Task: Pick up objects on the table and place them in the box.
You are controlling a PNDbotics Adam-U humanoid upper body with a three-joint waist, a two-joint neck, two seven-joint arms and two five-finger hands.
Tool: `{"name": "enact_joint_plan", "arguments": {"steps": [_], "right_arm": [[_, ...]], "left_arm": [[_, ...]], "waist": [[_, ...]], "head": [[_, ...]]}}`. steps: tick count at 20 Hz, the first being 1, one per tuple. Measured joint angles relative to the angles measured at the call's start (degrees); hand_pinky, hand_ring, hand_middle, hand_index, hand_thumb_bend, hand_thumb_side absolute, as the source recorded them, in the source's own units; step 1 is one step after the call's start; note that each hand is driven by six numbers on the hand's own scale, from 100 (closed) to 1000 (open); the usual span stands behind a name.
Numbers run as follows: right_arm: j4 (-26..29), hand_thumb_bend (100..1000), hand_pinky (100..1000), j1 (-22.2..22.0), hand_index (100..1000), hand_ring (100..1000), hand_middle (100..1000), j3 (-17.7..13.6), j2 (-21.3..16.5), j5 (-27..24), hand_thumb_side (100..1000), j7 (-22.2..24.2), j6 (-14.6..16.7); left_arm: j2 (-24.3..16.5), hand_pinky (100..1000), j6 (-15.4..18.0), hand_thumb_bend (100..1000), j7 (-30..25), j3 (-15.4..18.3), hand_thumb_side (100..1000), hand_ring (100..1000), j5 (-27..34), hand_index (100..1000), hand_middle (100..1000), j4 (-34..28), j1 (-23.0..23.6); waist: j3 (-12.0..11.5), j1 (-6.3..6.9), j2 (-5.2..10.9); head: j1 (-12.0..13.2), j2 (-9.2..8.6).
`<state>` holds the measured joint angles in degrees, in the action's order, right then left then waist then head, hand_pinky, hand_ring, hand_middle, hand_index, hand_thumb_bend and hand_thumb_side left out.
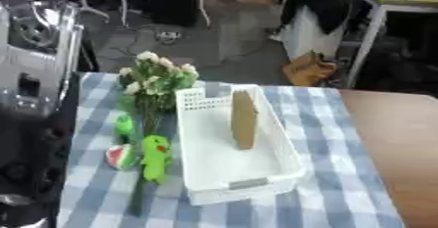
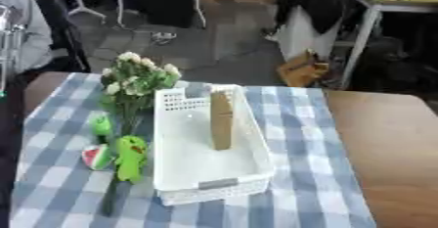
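Note:
A white slotted box (image 1: 210, 191) stands on the blue-checked cloth in the middle of the table. A flat brown piece (image 1: 244, 119) stands on edge inside it, leaning toward the far wall. Left of the box lies a bunch of pale flowers (image 1: 157, 78) with long green stems pointing toward me. Beside the stems sit a bright green toy (image 1: 155, 156), a smaller green thing (image 1: 125, 124) and a red, white and green watermelon-slice toy (image 1: 121, 156). Neither of my hands shows its fingers in either view.
Bare brown tabletop (image 2: 389, 144) lies right of the cloth. Dark machinery (image 1: 30, 139) fills the left edge. Beyond the table are a grey floor, a brown bag (image 1: 310, 68) and a desk (image 1: 402, 2) at the back right.

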<state>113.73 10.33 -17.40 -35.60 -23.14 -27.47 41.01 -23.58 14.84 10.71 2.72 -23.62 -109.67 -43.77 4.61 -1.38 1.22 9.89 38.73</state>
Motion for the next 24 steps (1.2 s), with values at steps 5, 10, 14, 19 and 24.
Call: {"name": "enact_joint_plan", "arguments": {"steps": [5, 10, 14, 19, 24], "right_arm": [[0.00, 100, 815, 0.25, 853, 863, 846, 0.15, 0.00, 0.01, 857, 0.01, -0.57], [0.00, 100, 815, 0.73, 849, 863, 843, 0.16, -0.02, 0.02, 850, -0.18, -1.12], [0.00, 100, 814, 0.74, 846, 863, 841, 0.16, -0.06, 0.02, 843, -0.18, -1.54], [0.00, 100, 813, 0.75, 839, 862, 839, 0.23, -0.08, 0.02, 830, -0.23, -1.91], [0.00, 100, 811, 0.77, 835, 861, 835, 0.50, -0.08, 0.02, 820, -0.29, -2.27]], "left_arm": [[-4.49, 847, -0.06, 100, -3.39, -0.17, 595, 968, -7.55, 970, 901, 6.56, -0.57], [-8.68, 870, 1.64, 100, -9.95, -1.97, 488, 983, -11.53, 983, 905, 14.38, -0.69], [-11.33, 892, 3.69, 100, -22.30, -2.97, 447, 1000, -11.45, 1000, 936, 21.25, -0.54], [-12.83, 957, 5.26, 100, -37.60, -3.32, 460, 1000, -11.44, 1000, 997, 26.33, 0.03], [-13.23, 988, 5.06, 100, -49.98, -3.45, 510, 1000, -10.01, 1000, 1000, 31.56, 0.02]], "waist": [[0.38, 0.05, 0.00], [0.66, 0.34, 0.00], [0.71, 0.35, 0.00], [0.78, 0.37, 0.00], [0.89, 0.37, 0.00]], "head": [[0.75, 0.00], [1.83, 0.45], [2.24, 0.48], [2.51, 0.40], [2.95, -0.11]]}}
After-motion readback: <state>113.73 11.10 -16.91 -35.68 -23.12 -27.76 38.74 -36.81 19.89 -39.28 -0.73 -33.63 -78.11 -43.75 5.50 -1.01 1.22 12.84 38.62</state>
